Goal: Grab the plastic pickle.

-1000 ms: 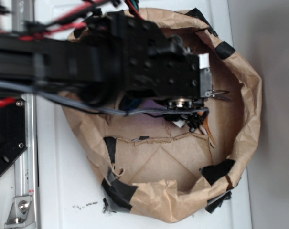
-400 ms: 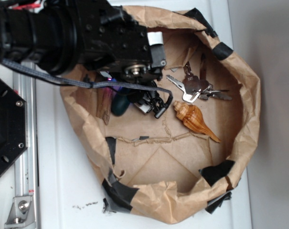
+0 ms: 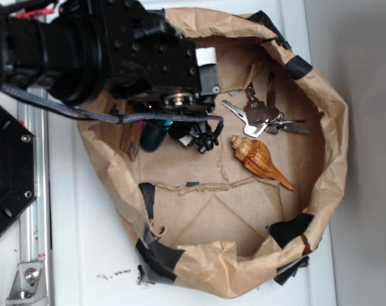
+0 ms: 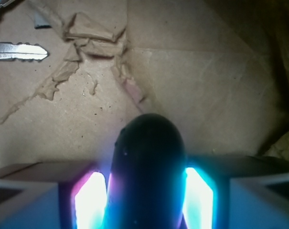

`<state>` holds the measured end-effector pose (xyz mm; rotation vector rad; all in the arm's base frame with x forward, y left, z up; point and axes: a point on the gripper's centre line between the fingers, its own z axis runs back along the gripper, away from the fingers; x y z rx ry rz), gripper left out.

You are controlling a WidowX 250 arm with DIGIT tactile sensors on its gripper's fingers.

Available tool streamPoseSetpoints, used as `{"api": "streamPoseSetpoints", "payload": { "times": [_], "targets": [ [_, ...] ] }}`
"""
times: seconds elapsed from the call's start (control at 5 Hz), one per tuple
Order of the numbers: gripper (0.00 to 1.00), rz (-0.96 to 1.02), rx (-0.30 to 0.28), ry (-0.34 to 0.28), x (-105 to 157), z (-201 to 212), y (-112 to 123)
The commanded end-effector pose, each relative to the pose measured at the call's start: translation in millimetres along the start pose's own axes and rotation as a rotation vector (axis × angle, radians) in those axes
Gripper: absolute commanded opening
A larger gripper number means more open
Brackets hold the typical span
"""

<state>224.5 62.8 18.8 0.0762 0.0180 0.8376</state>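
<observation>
The plastic pickle, glossy, rigid and likely slippery, is gripped mid-length at lower centre by the pincer.

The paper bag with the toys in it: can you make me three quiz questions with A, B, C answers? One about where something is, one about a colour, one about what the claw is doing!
1. Where is the pickle?
A. between the gripper fingers
B. on the keys
C. outside the paper bag

2. What colour is the shell?
A. blue
B. orange-brown
C. white

3. What is the gripper doing?
A. shut on the pickle
B. holding the keys
C. open, holding nothing

Answers: 1 A, the wrist view shows it between the two glowing fingers. 2 B, striped orange-brown. 3 A, the fingers press both its sides.
</observation>
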Motion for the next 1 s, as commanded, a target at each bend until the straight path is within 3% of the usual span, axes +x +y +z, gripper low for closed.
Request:
{"api": "streamPoseSetpoints", "payload": {
  "times": [0.0, 0.2, 0.4, 0.6, 0.8],
  "targets": [
    [0.00, -0.349, -0.146, -0.147, 17, 71, -17],
    [0.00, -0.511, -0.171, -0.198, 12, 124, -37],
    [0.00, -0.766, -0.134, -0.249, 3, 174, -50],
    [0.00, -0.927, -0.063, -0.261, -2, 177, -62],
    [0.00, -0.933, -0.061, -0.234, 1, 168, -62]
  ]
}}
